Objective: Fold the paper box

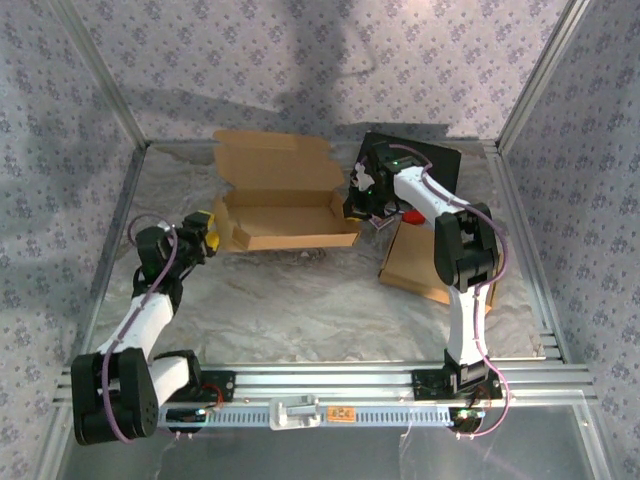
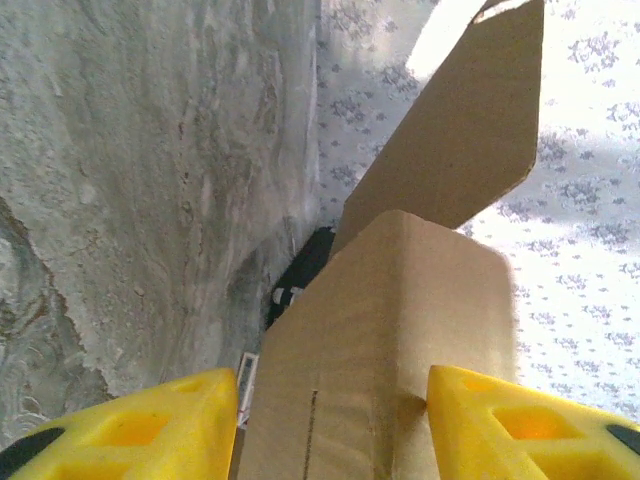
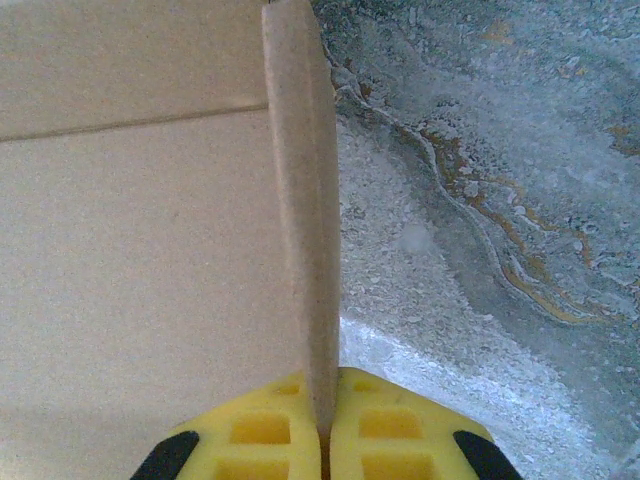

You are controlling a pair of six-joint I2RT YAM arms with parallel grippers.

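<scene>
The brown paper box (image 1: 285,212) lies open in the middle of the table, its lid (image 1: 272,160) leaning back. At the box's left end my left gripper (image 1: 208,232) is just outside an upright side flap (image 2: 400,330). Its yellow fingers (image 2: 500,420) stand open on the flap's outer side; the right one touches the cardboard and the left one sits just off it. My right gripper (image 1: 358,205) is at the box's right end, shut on the thin edge of the side wall (image 3: 305,200), which stands upright between its pads (image 3: 270,425).
A flat piece of cardboard (image 1: 415,268) lies at the right under the right arm. A black board (image 1: 425,160) leans at the back right, with a small red object (image 1: 412,217) near it. Metal frame posts and patterned walls enclose the table (image 1: 300,300).
</scene>
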